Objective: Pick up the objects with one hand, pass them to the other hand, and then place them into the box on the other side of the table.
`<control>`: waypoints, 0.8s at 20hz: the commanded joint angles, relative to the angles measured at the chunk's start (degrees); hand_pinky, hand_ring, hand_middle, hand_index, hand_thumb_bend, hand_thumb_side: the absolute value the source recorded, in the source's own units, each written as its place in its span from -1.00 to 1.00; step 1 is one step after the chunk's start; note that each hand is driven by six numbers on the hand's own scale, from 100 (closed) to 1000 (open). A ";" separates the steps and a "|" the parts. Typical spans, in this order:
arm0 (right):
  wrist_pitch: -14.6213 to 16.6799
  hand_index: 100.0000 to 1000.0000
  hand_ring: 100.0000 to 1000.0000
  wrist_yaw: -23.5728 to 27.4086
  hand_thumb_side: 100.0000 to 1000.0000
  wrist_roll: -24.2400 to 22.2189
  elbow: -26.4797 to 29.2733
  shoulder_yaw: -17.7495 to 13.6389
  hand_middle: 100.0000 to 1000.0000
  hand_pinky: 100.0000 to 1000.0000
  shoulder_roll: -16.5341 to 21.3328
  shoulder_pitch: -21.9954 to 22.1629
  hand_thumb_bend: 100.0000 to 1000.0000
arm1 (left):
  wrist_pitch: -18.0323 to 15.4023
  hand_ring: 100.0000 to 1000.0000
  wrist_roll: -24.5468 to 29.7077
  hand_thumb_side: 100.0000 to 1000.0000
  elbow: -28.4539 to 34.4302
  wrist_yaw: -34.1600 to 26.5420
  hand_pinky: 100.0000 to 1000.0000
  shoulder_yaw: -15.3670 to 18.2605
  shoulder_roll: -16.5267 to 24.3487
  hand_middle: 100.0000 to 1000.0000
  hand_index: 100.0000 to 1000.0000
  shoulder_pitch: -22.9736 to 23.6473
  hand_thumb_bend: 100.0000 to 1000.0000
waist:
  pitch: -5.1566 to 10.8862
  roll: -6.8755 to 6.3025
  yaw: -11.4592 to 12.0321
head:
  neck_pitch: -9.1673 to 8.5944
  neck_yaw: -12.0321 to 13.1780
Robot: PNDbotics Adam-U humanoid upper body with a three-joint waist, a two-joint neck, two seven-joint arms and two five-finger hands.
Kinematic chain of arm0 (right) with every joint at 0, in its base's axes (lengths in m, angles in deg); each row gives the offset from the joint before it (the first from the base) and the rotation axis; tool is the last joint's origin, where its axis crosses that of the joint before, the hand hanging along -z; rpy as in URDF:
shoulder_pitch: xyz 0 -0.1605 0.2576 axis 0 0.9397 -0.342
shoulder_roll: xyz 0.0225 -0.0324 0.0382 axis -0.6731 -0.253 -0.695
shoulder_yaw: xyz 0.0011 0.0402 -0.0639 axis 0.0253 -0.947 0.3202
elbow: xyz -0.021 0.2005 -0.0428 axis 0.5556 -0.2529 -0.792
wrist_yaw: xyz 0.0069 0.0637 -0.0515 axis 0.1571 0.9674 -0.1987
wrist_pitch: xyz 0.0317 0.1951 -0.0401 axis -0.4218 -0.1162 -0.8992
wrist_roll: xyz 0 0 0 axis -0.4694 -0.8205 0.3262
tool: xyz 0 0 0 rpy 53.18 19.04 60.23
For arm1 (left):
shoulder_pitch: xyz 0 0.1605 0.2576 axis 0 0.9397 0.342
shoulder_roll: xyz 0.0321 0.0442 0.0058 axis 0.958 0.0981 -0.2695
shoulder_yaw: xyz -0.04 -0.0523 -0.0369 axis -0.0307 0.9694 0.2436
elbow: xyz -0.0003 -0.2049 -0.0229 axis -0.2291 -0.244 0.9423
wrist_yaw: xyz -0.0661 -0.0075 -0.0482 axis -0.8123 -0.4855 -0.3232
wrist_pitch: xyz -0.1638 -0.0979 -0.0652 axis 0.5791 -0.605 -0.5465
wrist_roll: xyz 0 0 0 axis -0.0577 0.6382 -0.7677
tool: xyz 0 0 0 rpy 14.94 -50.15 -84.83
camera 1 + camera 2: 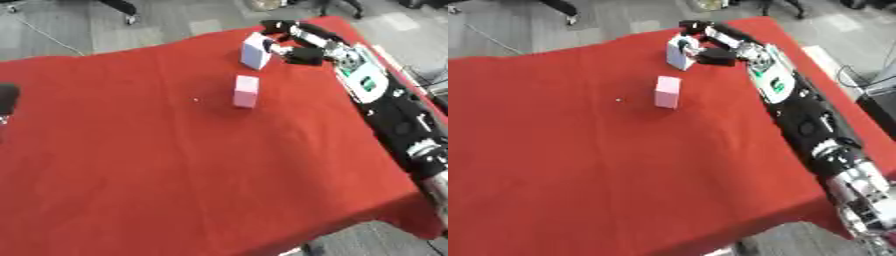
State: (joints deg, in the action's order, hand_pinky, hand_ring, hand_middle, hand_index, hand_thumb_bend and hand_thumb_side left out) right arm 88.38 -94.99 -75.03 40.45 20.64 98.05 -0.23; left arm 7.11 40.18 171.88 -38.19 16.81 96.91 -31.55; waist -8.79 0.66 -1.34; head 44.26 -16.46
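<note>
right hand [710,47]: reached across to the far right of the bench, fingers [689,44] open near the white block [678,56]. Thumb side and finger side aren't gripping it. Block looks upright and seems to sit on the cloth; can't tell if it's lifted yet.
grip idea: my read is a side pinch near the top would keep the lower half free, so my other hand can take it from below at the handover.
pink block [246,91]: upright on the red cloth [175,165], just nearer me than the white one, apart from it, untouched. Probably next in line.
left hand [7,97]: only a dark shape at the left edge of the left eye view. Can't tell what its fingers are doing.
box: not visible in either view. Presumably off past the left side, since that's where the pass goes.
step: no grasp made yet; handover and placing both left to do.
view diff: left eye view catches the left hand at the edge, right eye view doesn't. Right eye view shows my open fingers over the white block's top more clearly, plus more of the right forearm [807,120].
risk: knocking the pink block when swinging inward.
</note>
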 commanded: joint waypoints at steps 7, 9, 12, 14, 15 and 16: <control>6.11 1.00 0.90 -13.13 0.61 -1.70 -1.05 1.13 0.82 0.83 -0.39 -1.45 -0.91 | 0.79 0.16 0.93 0.13 1.08 1.14 0.46 -0.35 -0.47 0.16 0.42 -0.35 0.51 | -0.25 -0.04 0.19 | -0.14 -1.35; 6.93 1.00 0.90 -14.90 0.58 -3.06 -0.28 1.48 0.82 0.83 -0.42 -1.22 -0.87 | 1.03 0.16 1.07 0.13 1.08 1.41 0.46 -0.35 -0.59 0.16 0.42 -0.24 0.51 | -0.23 -0.01 0.14 | -0.14 -1.45; 7.93 1.00 0.89 -16.67 0.56 -4.37 0.57 1.90 0.80 0.84 -0.55 -0.86 -0.82 | 1.30 0.16 1.12 0.13 1.08 1.67 0.46 -0.33 -0.74 0.16 0.42 -0.13 0.51 | -0.23 -0.05 0.08 | -0.14 -1.49; 8.37 1.00 0.87 -17.76 0.51 -4.73 1.16 2.13 0.77 0.84 -0.62 -0.72 -0.81 | 1.45 0.16 1.15 0.14 1.08 1.76 0.46 -0.36 -0.85 0.16 0.42 -0.05 0.51 | -0.23 -0.08 0.03 | -0.14 -1.52; 8.51 1.00 0.86 -18.24 0.48 -4.72 1.33 2.20 0.75 0.83 -0.70 -0.63 -0.82 | 1.52 0.16 1.18 0.14 1.08 1.78 0.46 -0.40 -0.93 0.16 0.42 -0.02 0.51 | -0.22 -0.09 0.00 | -0.14 -1.57; 8.60 0.98 0.84 -18.69 0.39 -4.54 1.41 2.21 0.68 0.82 -0.81 -0.54 -0.84 | 1.58 0.16 1.21 0.14 1.08 1.79 0.46 -0.45 -1.01 0.16 0.42 0.00 0.51 | -0.22 -0.09 -0.02 | -0.14 -1.62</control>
State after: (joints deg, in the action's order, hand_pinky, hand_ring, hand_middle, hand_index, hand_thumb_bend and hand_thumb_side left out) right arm 96.67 -112.94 -79.48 40.51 22.89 96.41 -0.02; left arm 8.52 41.38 171.88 -36.66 16.50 95.66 -31.22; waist -8.81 0.66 -1.28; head 44.26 -17.85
